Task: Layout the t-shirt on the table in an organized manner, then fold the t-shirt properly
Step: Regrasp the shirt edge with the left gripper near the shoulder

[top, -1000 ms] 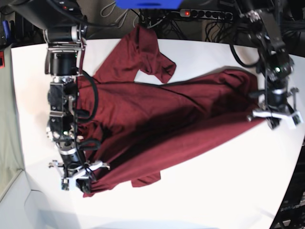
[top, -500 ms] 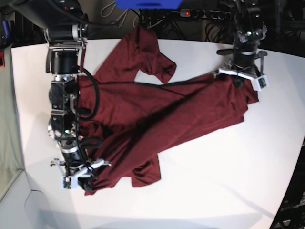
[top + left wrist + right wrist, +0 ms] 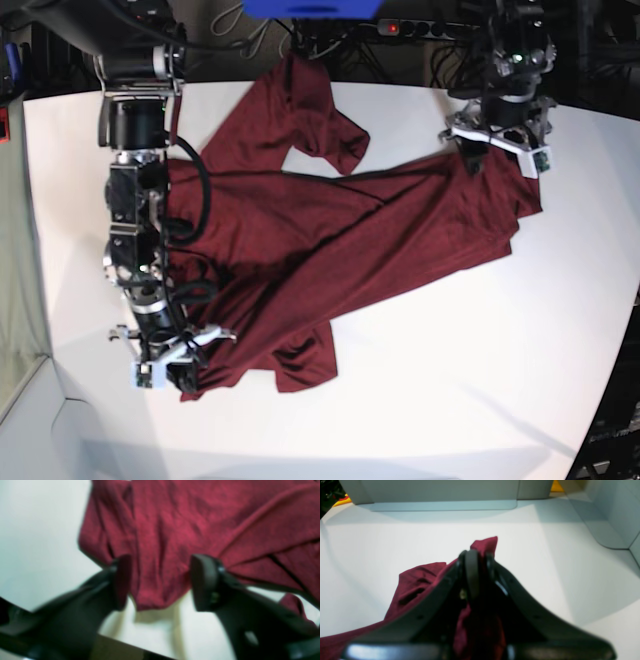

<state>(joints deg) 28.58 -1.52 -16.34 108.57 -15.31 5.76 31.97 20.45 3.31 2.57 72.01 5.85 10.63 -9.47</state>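
Between the left gripper's (image 3: 160, 582) 2 black jaws, a hem corner of the plain dark maroon knit t-shirt (image 3: 330, 240) now lies loose on the broad matte white worktop (image 3: 450, 390), the jaws standing wide with cloth in the gap but neither pad pressing it. A little earlier that gripper was closed on this corner near the far edge; before that it held the same corner farther out toward the near right side. So the corner has been carried inward and let go, which I judge ends 1 spreading pull.

At the opposite end, the right gripper (image 3: 476, 562) remains narrow, pinching a bunch of maroon fabric between its jaws, a small peak of cloth poking past the tips; its position has hardly shifted across the 3 base views.

Outward from both, the garment stretches diagonally across the worktop, wrinkled, with 1 sleeve bunched toward the far edge and a small fold curled near the front. Laying out looks unfinished; folding has not begun.

No brand, label or readable writing shows on the shirt, the worktop or either gripper.
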